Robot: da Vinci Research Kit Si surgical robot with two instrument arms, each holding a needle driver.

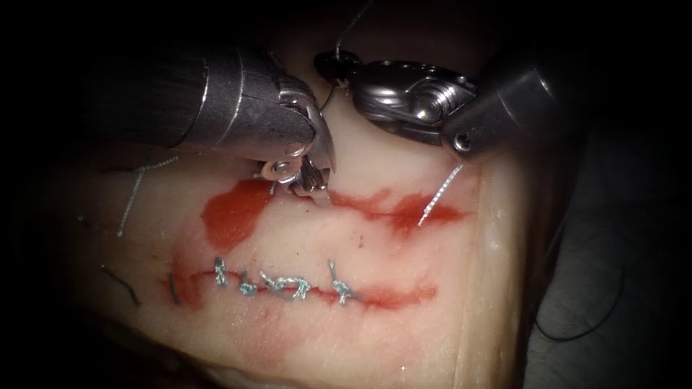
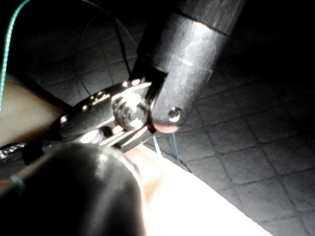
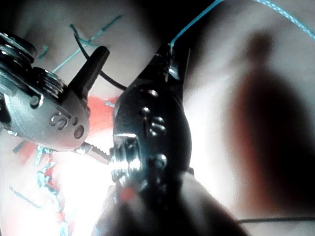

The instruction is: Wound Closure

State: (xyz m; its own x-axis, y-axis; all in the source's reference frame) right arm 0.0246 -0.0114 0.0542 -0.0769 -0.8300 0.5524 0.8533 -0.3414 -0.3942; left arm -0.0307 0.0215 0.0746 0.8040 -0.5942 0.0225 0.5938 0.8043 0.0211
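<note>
Dark patterned bench surface point(image 1: 613, 288) under the tissue point(image 1: 432, 346); perhaps a mat

Surgical practice bench in a lab, slab of pale tissue point(image 1: 404, 252) under a tight spotlight, stitched cut point(image 1: 288, 287) with red fluid point(image 1: 231, 212), loose cut ends of thread point(image 1: 137, 191), dark quilted mat point(image 2: 256, 147) beneath, surroundings in darkness

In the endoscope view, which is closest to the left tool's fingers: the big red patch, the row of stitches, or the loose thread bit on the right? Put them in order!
Measured from the left tool:
1. The big red patch, just below and to the left of the fingers.
2. The row of stitches, lower down along the closed cut.
3. The loose thread bit, off to the right near the right tool.
</note>
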